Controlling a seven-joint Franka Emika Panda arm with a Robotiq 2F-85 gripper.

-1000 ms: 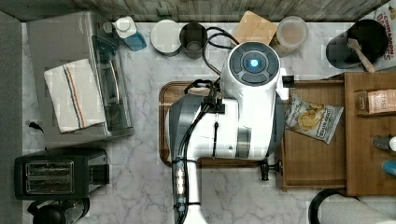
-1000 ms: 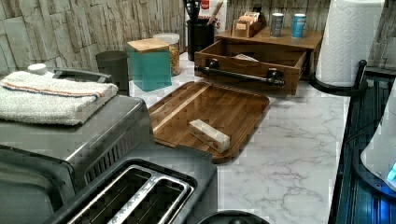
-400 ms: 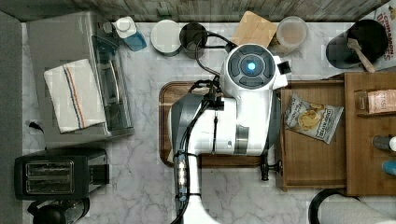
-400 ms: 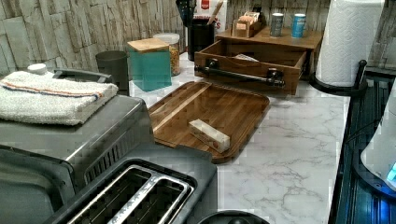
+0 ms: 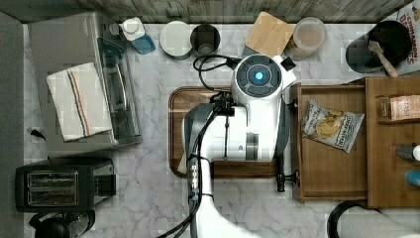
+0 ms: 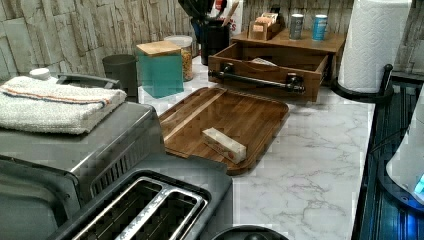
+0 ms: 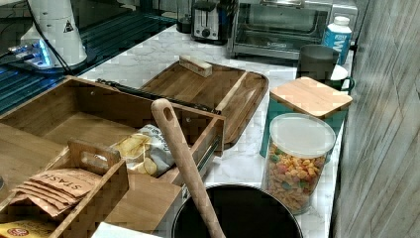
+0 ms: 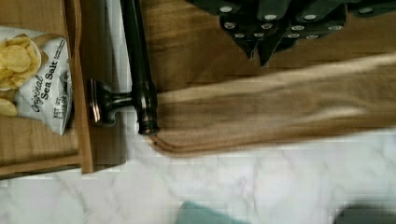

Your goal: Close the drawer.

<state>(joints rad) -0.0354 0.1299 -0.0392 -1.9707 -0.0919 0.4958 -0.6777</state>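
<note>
Since the earlier frame the arm has come down and turned; the drawer stands pulled out just beside the pincer, its dark bar handle nearest. The pincer is nearly shut. Under the pincer lies a wooden tray.

Light: even, indoor, soft shadows.
Glare: faint sheen on marble counter.
Blur: wrist view smeared across wooden tray.
Blockiness: all views.
</note>
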